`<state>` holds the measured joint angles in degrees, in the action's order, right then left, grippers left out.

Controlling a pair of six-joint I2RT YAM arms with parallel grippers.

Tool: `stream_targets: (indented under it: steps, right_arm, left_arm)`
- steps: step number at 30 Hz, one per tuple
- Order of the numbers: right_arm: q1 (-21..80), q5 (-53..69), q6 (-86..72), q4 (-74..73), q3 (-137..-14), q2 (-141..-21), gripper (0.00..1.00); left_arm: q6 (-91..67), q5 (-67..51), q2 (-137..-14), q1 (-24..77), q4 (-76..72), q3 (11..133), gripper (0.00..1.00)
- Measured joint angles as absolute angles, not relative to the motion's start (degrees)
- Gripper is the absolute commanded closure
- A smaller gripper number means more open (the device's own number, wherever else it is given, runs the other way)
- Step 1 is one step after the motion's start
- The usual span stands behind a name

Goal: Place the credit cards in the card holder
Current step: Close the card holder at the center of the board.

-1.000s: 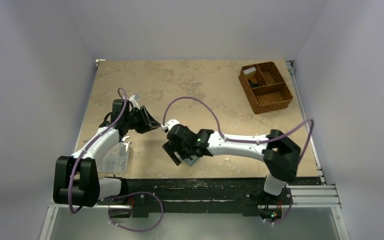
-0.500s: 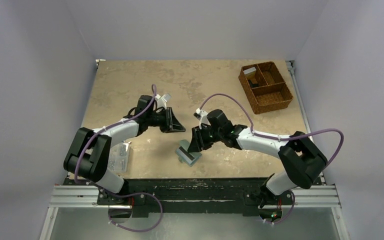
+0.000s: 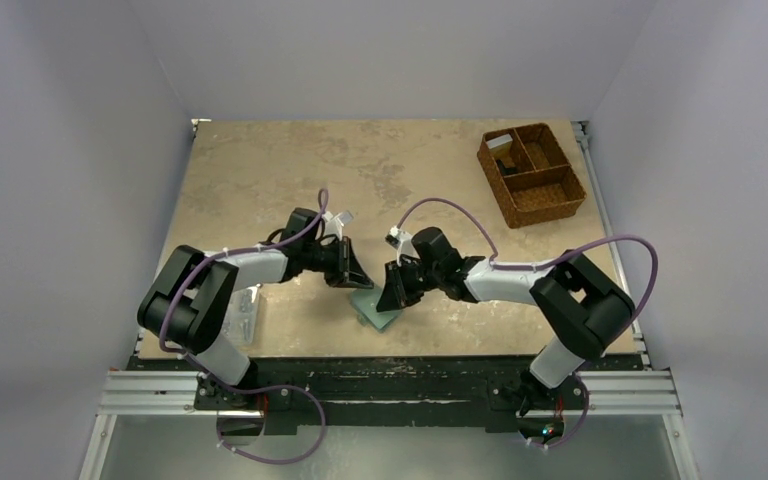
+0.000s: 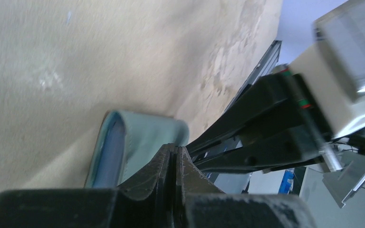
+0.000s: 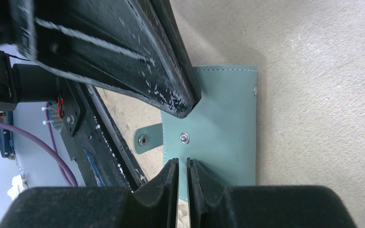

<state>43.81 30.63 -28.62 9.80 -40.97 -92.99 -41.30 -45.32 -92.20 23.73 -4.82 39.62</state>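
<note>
card holder (image 3: pixel 374 309) lying on table (image 3: pixel 290 170) near front edge, between both arms, snap tab sticking out | left gripper (image 4: pixel 175 154) fingers pressed together, tips at card holder | right gripper (image 5: pixel 183 173) fingers nearly together, thin slit, over card holder's edge; pinch on it: cannot tell | woven basket (image 3: pixel 531 173) far right corner
</note>
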Motion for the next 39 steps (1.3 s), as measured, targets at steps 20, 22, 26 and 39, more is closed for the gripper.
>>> stream_targets:
  steps: [20,22,26,39]
  right_arm:
    - [49.7,24.4,-24.1,2.8,-45.1,-90.9,0.52]
    - [50.7,23.4,-23.7,1.2,-46.1,-90.9,0.53]
    - [52.5,22.0,-22.7,-1.1,-48.9,-90.9,0.59]
    - [53.7,22.0,-21.8,-2.8,-53.1,-94.1,0.72]
  left_arm:
    - [-41.7,-41.8,-91.7,23.8,-8.4,33.8,1.0]
    - [-42.0,-41.7,-91.6,23.8,-8.8,33.6,1.0]
    - [-42.5,-41.7,-91.5,23.8,-9.7,33.1,1.0]
    - [-42.5,-41.6,-91.4,23.8,-9.8,33.0,1.0]
